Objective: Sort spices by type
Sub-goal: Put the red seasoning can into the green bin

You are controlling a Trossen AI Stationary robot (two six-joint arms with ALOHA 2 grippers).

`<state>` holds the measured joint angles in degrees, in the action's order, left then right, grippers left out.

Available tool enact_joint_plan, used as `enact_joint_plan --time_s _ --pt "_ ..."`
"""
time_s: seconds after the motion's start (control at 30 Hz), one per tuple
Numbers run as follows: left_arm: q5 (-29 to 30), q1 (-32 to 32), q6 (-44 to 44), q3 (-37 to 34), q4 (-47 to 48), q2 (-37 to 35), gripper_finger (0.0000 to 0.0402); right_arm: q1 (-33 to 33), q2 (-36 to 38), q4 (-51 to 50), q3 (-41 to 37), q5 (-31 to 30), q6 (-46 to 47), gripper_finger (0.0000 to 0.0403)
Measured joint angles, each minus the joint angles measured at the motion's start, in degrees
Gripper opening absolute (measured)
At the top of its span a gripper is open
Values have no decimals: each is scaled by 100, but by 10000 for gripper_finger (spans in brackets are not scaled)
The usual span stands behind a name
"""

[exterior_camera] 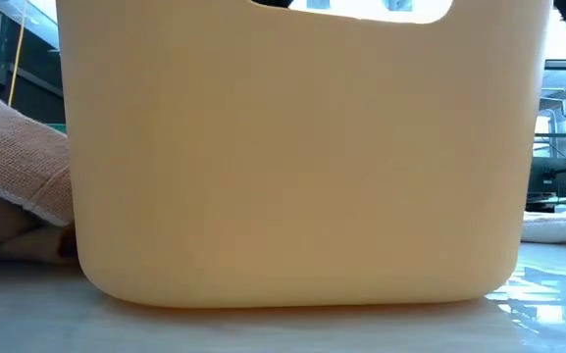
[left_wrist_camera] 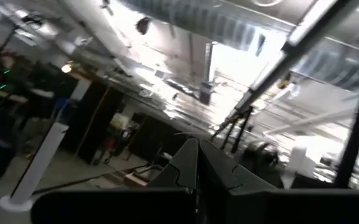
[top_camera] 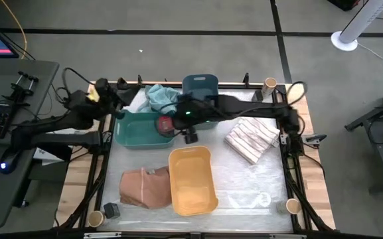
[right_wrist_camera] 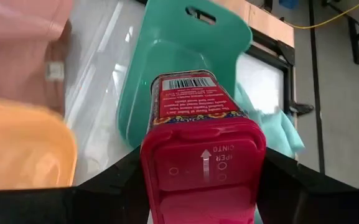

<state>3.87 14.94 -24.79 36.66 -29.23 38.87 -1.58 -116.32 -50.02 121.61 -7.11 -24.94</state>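
Two arms: both dark, reaching in over the bench (top_camera: 244,179) from opposite sides.
Right tool (top_camera: 166,125): pinching a red boxy plastic spice container (right_wrist_camera: 201,155) between its two dark fingers (right_wrist_camera: 114,180); the container's flat lid faces the wrist camera and its barcode label is visible beyond the lid.
Red container's place: held above the right end of the green plastic bin (top_camera: 138,129).
Left tool (left_wrist_camera: 195,168): pressed together with nothing between its fingers, raised and aimed up at the room's ceiling; its arm sits at the far left edge of the bench.
Dark grey boxy container (top_camera: 111,210): alone on the bench at the near left corner, beside the tan cloth (top_camera: 145,187).
Tan round jars: one (top_camera: 269,83) at the far right corner, one (top_camera: 96,218) at the near left corner.
Blue plastic bin (top_camera: 200,85): behind the green one, next to a crumpled teal cloth (top_camera: 161,98).
Striped cloth (top_camera: 251,139): folded, on the right part of the bench.
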Motion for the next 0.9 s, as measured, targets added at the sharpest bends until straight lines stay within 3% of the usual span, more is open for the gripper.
enact_joint_plan --time_s 0.23,0.67,0.9 --pt "-238 46 399 501 1314 -376 0 -32 -1169 -123 1331 402 598 209" --pt "-105 40 108 509 2614 -431 0 -95 -1431 -48 1088 337 1656 209" --pt "112 19 -342 500 4110 -347 0 -397 -1502 -243 1086 935 3750 209"
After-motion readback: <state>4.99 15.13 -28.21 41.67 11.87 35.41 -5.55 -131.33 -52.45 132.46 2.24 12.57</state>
